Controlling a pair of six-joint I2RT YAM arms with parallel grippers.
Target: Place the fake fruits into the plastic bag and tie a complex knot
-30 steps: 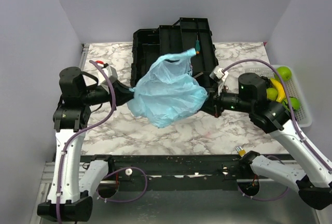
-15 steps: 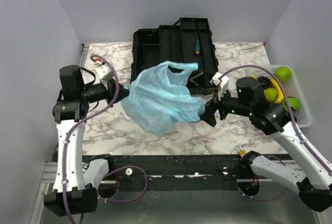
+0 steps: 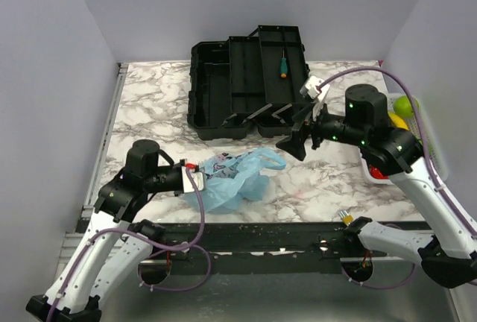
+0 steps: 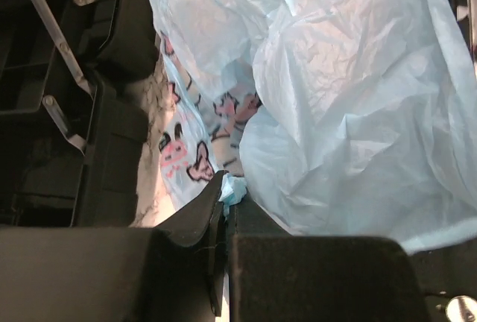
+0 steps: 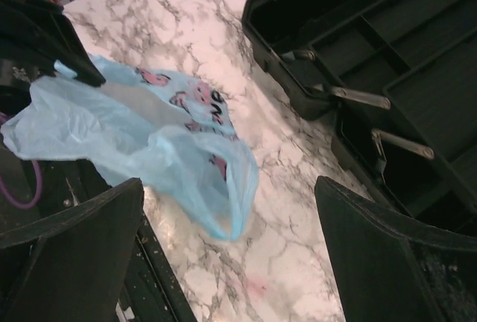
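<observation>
The left tool (image 4: 226,188) is pinched narrow on a small fold of the plastic bag (image 3: 232,180), at the bag's 9 o'clock edge in the top view. The light-blue bag, printed in pink and dark shapes, hangs crumpled above the marble tabletop (image 3: 149,106) near its front edge, about 7 o'clock from the middle. The right tool (image 3: 292,144) is spread wide and holds nothing. It hangs above the tabletop at 2 o'clock from the bag, apart from it. The fake fruits (image 3: 403,105), green, yellow and red, show behind the right arm at 3 o'clock. A black toolbox (image 3: 223,83) lies open at 12 o'clock.
</observation>
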